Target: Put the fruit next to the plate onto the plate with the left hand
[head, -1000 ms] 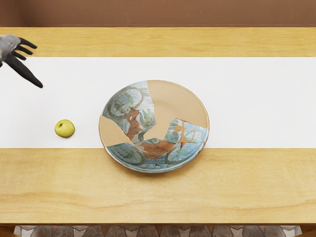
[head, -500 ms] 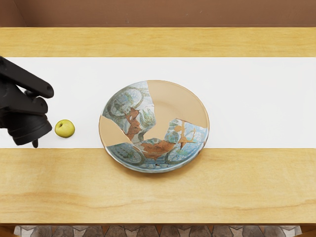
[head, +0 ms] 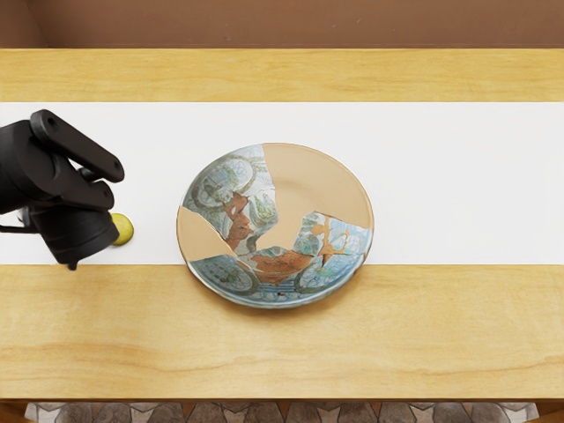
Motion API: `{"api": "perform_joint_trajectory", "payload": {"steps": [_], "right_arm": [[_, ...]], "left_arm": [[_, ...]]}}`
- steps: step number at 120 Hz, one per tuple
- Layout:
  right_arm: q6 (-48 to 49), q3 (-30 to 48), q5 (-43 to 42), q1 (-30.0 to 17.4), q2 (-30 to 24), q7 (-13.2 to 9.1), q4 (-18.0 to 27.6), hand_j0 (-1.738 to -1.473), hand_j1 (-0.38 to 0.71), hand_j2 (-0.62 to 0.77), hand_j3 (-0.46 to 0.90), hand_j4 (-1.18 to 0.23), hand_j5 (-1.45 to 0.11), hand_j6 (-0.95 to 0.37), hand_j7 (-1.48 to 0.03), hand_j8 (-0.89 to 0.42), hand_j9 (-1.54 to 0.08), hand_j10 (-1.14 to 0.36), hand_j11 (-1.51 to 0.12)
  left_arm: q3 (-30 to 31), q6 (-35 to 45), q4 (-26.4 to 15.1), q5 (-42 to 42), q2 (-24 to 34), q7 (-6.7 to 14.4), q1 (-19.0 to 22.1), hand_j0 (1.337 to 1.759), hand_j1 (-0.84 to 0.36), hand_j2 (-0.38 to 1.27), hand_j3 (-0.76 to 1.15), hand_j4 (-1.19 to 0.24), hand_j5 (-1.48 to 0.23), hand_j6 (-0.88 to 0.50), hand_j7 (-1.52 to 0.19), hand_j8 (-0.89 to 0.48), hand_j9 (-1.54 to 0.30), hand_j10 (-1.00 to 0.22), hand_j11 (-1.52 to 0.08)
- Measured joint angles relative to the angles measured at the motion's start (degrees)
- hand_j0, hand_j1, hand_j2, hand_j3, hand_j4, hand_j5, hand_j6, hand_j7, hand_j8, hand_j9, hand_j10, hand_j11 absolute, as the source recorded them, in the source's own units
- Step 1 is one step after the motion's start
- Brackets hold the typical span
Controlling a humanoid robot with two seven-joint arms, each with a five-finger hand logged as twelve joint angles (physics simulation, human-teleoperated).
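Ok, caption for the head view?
Left hand over the yellow fruit, mostly hiding it, beside the patterned plate.

There are 1 plate (head: 275,225), 1 fruit (head: 125,229), 1 left hand (head: 62,201), 1 white runner (head: 458,176) and 1 table (head: 352,335).

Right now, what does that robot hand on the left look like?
The left hand is plain matte black: chunky rounded blocks, with a flat bar-shaped piece on top. No markings or sleeve show.
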Motion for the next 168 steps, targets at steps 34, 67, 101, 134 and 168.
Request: {"api": "perform_joint_trajectory", "payload": {"steps": [34,67,101,134,168], "right_arm": [[0.00,0.00,0.01,0.00,0.00,0.00,0.00,-1.658,-0.30,-0.01,0.00,-0.04,-0.05,-0.04,-0.05,-0.04,-0.05,-0.04,-0.05],[0.00,0.00,0.01,0.00,0.00,0.00,0.00,-1.658,-0.30,-0.01,0.00,-0.04,-0.05,-0.04,-0.05,-0.04,-0.05,-0.04,-0.05],[0.00,0.00,0.01,0.00,0.00,0.00,0.00,-1.658,-0.30,-0.01,0.00,-0.04,-0.05,-0.04,-0.05,-0.04,-0.05,-0.04,-0.05],[0.00,0.00,0.01,0.00,0.00,0.00,0.00,-1.658,-0.30,-0.01,0.00,-0.04,-0.05,-0.04,-0.05,-0.04,-0.05,-0.04,-0.05],[0.00,0.00,0.01,0.00,0.00,0.00,0.00,-1.658,-0.30,-0.01,0.00,-0.04,-0.05,-0.04,-0.05,-0.04,-0.05,-0.04,-0.05]], "left_arm": [[-0.38,0.00,1.53,-2.23,-3.65,0.00,1.51,1.658,0.06,0.05,0.00,-0.25,-0.32,-0.25,-0.32,-0.25,-0.32,-0.25,-0.32],[-0.36,0.00,7.95,-1.96,-3.74,0.00,5.11,1.658,0.06,0.05,0.00,-0.25,-0.32,-0.25,-0.32,-0.25,-0.32,-0.25,-0.32],[-0.42,0.00,13.14,-1.85,-6.12,0.00,9.15,1.658,0.06,0.05,0.00,-0.25,-0.32,-0.25,-0.32,-0.25,-0.32,-0.25,-0.32],[-1.13,0.00,16.53,-1.91,-6.12,0.00,11.17,1.658,0.05,0.05,0.00,-0.25,-0.33,-0.25,-0.33,-0.25,-0.33,-0.25,-0.33],[-3.13,0.00,19.44,-1.91,-6.12,0.00,13.15,1.658,0.01,0.06,0.00,-0.28,-0.37,-0.28,-0.37,-0.28,-0.37,-0.28,-0.37]]}}
